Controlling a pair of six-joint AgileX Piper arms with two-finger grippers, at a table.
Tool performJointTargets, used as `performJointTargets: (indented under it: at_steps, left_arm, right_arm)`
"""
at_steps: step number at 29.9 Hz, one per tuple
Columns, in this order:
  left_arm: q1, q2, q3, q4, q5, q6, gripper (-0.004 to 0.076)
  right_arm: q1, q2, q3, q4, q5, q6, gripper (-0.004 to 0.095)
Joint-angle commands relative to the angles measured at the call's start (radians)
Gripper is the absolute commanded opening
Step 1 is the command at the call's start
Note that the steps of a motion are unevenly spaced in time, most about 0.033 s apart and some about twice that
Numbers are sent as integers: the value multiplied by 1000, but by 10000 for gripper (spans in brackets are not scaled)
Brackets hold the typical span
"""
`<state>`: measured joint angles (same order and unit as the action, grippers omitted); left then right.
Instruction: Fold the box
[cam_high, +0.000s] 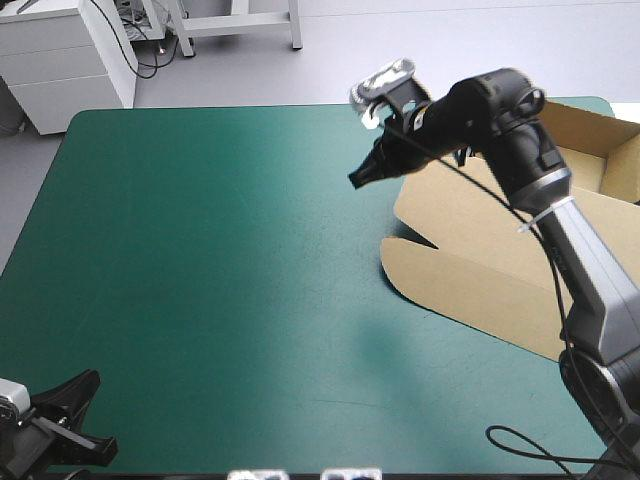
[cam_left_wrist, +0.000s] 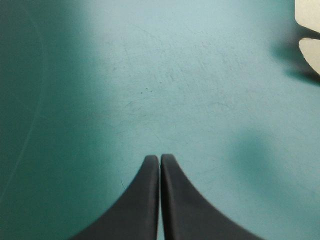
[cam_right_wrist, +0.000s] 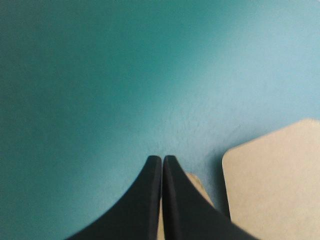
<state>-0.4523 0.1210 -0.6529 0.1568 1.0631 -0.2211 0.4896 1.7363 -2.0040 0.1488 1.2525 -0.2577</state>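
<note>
The left tool sits at the near left corner of the counter, pointing in toward its middle. In the left wrist view its black fingers press together along their whole length into one pointed arch, with nothing between them and only bare teal-green cover ahead. A small part of the box shows well ahead and off to one side. Past the middle of the counter, the right arm reaches in from the right over the box, and the right tool points left and down, its tip over the cover just beside the box's far left corner. Its fingers are also pressed tight together and hold nothing; the tip is well above the cover. In the right wrist view a round-cornered flap lies just beside the fingers, and a sliver of board shows under them. The brown box lies on the right side of the counter. Its near part is flat, with a notch cut in its left edge. Its far right part has walls raised and runs past the counter's right edge.
</note>
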Motion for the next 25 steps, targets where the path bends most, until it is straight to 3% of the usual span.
performJointTargets:
  at_steps: [1,12,15,20,25]
  left_arm:
    - [-6,17,-23,3,-76,-6,-8]
    - [-6,17,-23,4,-70,-6,-8]
    - [-6,17,-23,8,-66,-6,-8]
    - [-6,17,-23,8,-68,5,-8]
    - [-6,17,-17,6,-117,61,-8]
  right_arm:
    - [38,-92,125,-125,-75,28,-4]
    - [38,-412,697,-118,-481,79,-4]
    - [36,-542,820,-149,-578,150,-4]
    - [36,-742,955,-294,-656,258,-4]
    - [36,-940,1088,-325,-660,263,-4]
